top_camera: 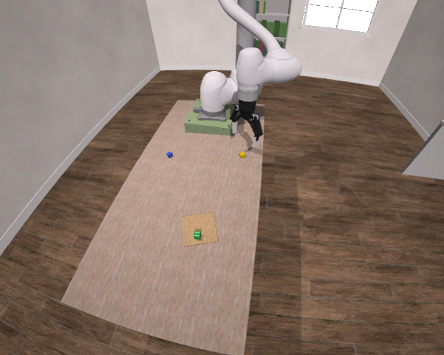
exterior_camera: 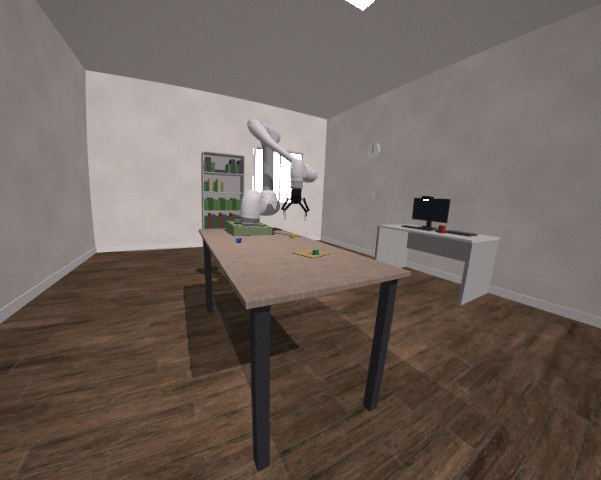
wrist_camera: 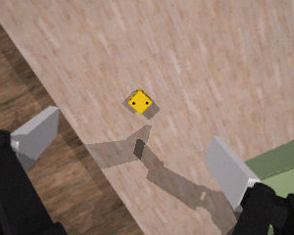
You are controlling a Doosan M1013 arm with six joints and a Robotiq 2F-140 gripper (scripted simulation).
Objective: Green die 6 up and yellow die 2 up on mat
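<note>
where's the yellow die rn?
Yellow die lies on the table near its right edge in the top view, below the open gripper, off the mat.

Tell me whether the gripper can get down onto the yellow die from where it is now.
Probably yes. The gripper hangs open and empty above the table, the yellow die lies just ahead of its jaws, and nothing stands beside it.

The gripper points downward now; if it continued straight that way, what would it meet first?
Most likely the bare table top close to the yellow die. The open gripper hangs above it; the die lies slightly off its centre line, so depth leaves some doubt.
</note>
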